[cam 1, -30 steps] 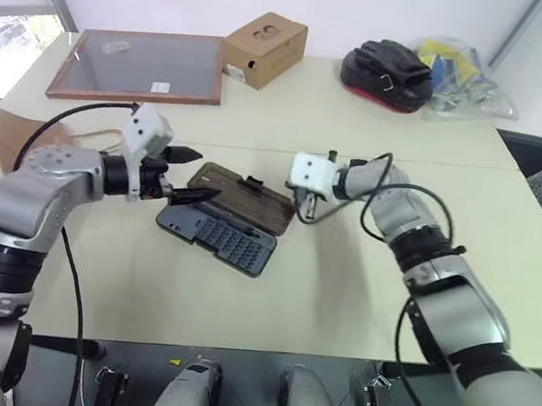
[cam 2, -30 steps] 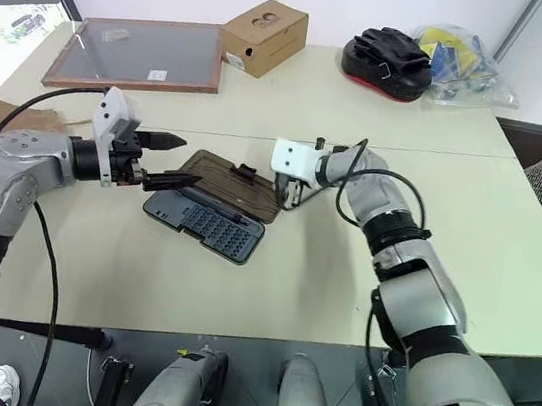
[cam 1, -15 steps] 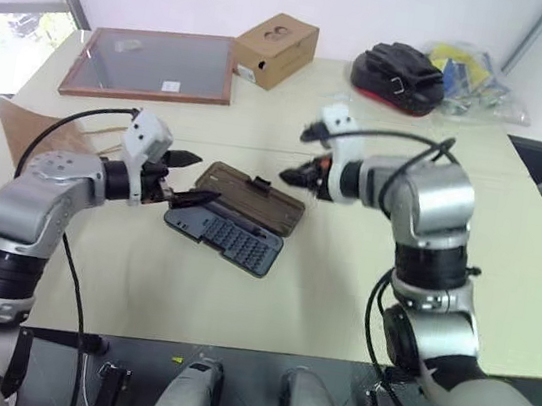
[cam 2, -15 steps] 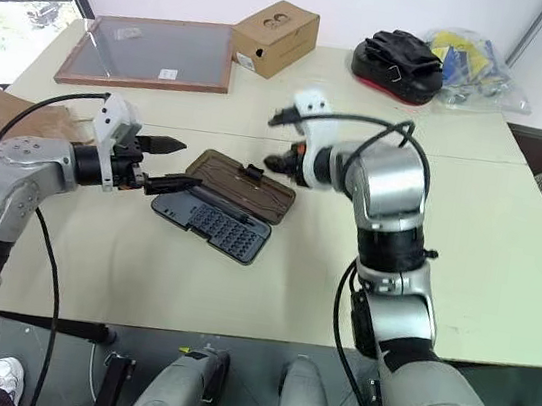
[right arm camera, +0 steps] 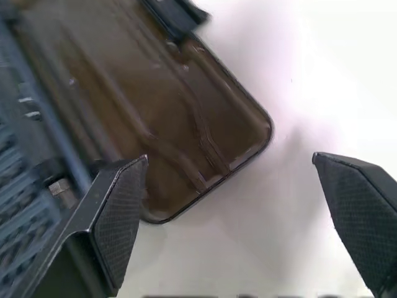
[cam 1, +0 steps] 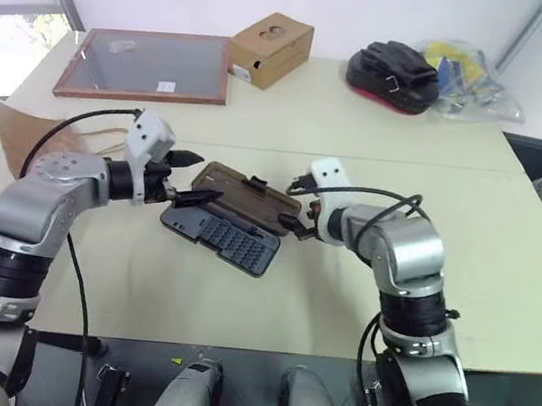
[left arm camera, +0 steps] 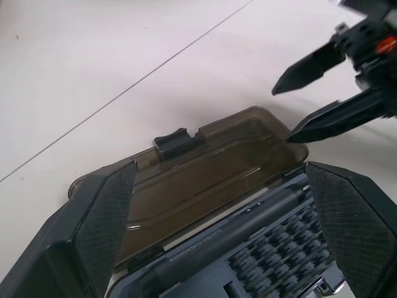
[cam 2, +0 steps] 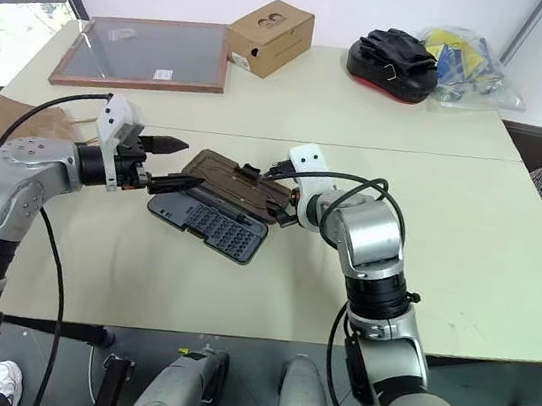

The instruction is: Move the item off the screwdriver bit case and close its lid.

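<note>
With the lid [cam 1: 251, 198] lying flat open between them, I find both spread hands at its ends, the right hand [cam 1: 293, 222] at its corner, the left hand [cam 1: 191, 179] opposite.

Both arms wear smooth silver-grey shells broken by black joint bands. A white boxy module sits on each wrist, ahead of it the left gripper [cam 1: 186, 177] and the right gripper [cam 1: 296, 207], each with two tapering black fingers [left arm camera: 108, 226] with cross-hatched textured pads. Thin black cables loop loosely along both forearms.
</note>
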`<act>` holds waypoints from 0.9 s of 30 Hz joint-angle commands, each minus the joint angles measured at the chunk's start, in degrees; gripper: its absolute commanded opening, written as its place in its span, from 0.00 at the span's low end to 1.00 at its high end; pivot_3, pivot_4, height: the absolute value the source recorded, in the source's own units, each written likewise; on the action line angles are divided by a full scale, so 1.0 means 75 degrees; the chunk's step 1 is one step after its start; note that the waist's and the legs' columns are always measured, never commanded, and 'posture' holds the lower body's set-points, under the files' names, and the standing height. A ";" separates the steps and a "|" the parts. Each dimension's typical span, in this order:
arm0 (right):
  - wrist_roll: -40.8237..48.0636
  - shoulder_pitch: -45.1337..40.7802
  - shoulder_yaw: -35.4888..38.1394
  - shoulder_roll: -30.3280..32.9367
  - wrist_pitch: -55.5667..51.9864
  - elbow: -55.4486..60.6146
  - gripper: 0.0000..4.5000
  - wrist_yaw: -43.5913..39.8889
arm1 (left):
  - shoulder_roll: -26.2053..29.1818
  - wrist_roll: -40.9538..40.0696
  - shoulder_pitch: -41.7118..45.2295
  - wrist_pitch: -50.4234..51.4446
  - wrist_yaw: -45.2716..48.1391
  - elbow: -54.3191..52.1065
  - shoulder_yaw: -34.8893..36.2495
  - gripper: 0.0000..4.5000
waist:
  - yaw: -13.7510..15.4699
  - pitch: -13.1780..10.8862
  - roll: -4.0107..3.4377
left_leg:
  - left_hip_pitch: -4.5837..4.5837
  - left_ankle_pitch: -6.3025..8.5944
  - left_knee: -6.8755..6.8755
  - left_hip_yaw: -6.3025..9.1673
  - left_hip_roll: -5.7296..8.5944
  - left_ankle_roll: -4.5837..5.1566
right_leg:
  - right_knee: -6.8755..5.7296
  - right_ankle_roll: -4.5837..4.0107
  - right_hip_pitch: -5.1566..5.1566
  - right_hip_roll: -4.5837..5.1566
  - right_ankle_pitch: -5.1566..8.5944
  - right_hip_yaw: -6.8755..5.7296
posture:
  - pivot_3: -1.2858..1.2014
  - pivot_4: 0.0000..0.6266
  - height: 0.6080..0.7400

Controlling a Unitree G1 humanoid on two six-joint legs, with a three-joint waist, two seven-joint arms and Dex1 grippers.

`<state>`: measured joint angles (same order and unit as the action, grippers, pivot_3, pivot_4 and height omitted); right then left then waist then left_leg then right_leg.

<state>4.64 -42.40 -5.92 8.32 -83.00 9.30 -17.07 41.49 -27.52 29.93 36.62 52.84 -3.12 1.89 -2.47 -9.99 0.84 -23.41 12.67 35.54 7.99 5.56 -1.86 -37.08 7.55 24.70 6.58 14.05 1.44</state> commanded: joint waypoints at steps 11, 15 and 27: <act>-0.0150 -0.0110 0.0572 -0.0670 0.0536 -0.0623 0.98 0.1219 | -0.0009 -0.0013 -0.0026 -0.0119 -0.0171 -0.0347 0.0227 1.00 | -0.0013 0.0000 -0.0001 | 0.0000 0.0000 0.0000 0.0000 0.0000 0.0000 | -0.0001 0.0000 0.0000 -0.0002 0.0000 -0.0001 | 0.52 0.24 1.00; -0.0183 -0.0106 0.0419 -0.0866 0.0737 -0.0700 0.68 0.1423 | 0.0006 -0.0014 -0.0043 -0.0108 -0.0209 -0.0371 0.0238 1.00 | -0.0014 0.0000 -0.0001 | 0.0000 0.0000 0.0000 0.0001 -0.0001 0.0000 | -0.0001 0.0000 0.0000 -0.0002 0.0000 -0.0001 | 0.52 0.24 1.00; -0.0200 -0.0070 0.0097 -0.0876 0.1193 -0.0930 0.01 0.1531 | 0.0024 -0.0013 -0.0042 -0.0116 -0.0320 -0.0406 0.0279 1.00 | -0.0020 0.0000 -0.0001 | 0.0002 0.0000 -0.0001 0.0000 -0.0003 0.0000 | -0.0001 0.0000 0.0000 -0.0004 0.0000 -0.0001 | 0.52 0.24 1.00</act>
<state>3.07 -42.52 -4.50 1.74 -74.81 2.14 -5.51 41.27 -27.53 29.34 36.67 50.62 -4.70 1.96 -2.61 -9.99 0.83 -23.39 12.67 35.53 7.99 5.54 -1.86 -37.09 7.55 24.70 6.55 14.05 1.44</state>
